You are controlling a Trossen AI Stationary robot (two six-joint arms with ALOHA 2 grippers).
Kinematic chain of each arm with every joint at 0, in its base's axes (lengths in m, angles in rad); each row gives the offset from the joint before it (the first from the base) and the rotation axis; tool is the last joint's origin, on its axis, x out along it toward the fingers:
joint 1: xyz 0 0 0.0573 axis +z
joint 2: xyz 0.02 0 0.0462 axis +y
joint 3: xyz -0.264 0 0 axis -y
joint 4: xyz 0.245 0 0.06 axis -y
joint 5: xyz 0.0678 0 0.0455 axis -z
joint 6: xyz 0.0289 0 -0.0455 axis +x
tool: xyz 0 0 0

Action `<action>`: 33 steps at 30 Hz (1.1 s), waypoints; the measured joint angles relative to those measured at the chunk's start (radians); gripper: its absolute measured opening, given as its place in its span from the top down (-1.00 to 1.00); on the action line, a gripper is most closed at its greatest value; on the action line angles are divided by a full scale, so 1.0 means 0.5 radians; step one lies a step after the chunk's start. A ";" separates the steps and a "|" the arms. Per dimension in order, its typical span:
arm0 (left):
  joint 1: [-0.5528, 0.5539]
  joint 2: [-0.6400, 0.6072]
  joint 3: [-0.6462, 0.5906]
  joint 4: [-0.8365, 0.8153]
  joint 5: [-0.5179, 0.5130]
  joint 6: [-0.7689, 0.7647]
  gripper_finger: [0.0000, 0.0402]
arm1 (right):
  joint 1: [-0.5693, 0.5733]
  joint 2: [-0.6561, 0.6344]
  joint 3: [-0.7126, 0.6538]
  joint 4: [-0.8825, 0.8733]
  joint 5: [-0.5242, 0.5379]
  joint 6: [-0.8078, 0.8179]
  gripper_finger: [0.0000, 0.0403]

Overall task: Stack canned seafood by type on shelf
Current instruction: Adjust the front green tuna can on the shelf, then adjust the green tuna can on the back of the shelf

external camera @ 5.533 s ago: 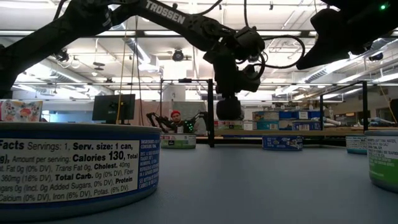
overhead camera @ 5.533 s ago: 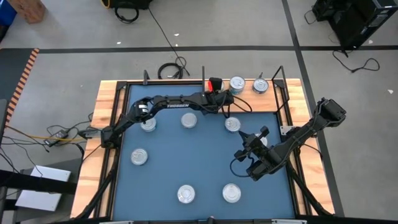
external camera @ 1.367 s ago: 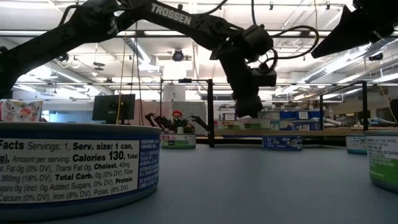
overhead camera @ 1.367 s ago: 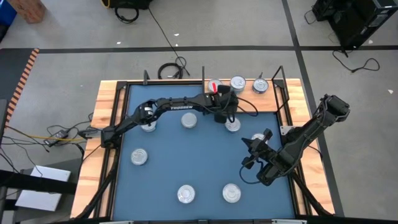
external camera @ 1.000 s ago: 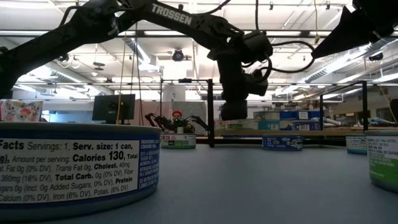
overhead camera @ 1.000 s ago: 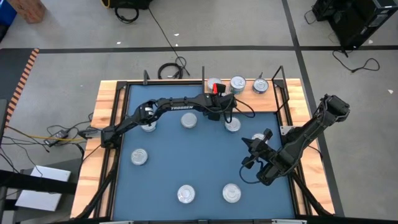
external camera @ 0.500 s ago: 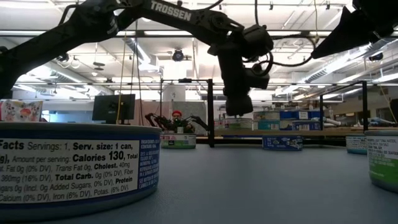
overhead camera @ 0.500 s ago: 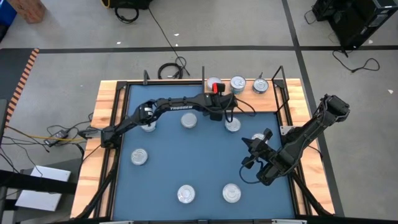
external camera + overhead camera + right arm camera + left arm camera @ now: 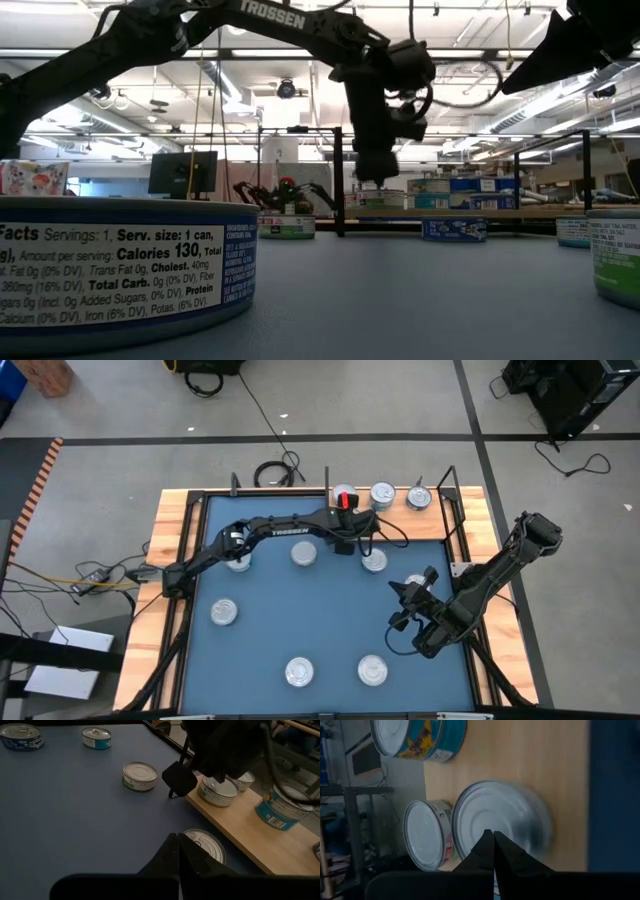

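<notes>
1. Since a moment ago, the left gripper [image 9: 343,520] has been pulled back a little toward the mat; its fingers are pressed together, nothing gripped.
2. That gripper is hung over a tin [image 9: 502,826] sitting on the shelf, with two more tins [image 9: 381,493] lined up beside it on the wood.
3. The left arm, marked "TROSSEN", is stretched long across the far side of the blue mat [image 9: 320,615].
4. The right gripper [image 9: 398,605] is parked on the right side, fingers closed too, empty.
5. Loose tins [image 9: 299,672] are scattered around the mat; "Calories 130" can be read on the nearest tin [image 9: 125,270].
</notes>
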 joint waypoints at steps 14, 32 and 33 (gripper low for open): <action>0.008 -0.276 0.002 0.281 0.620 -0.277 1.00 | -0.123 0.000 -0.002 -0.058 -0.046 0.015 0.99; -0.001 -0.348 -0.273 1.009 0.726 -0.293 1.00 | -0.474 -0.231 -0.246 0.491 -0.302 -0.775 1.00; -0.001 -0.348 -0.294 1.046 0.732 -0.293 1.00 | -0.501 -0.268 -0.295 0.606 -0.345 -0.880 1.00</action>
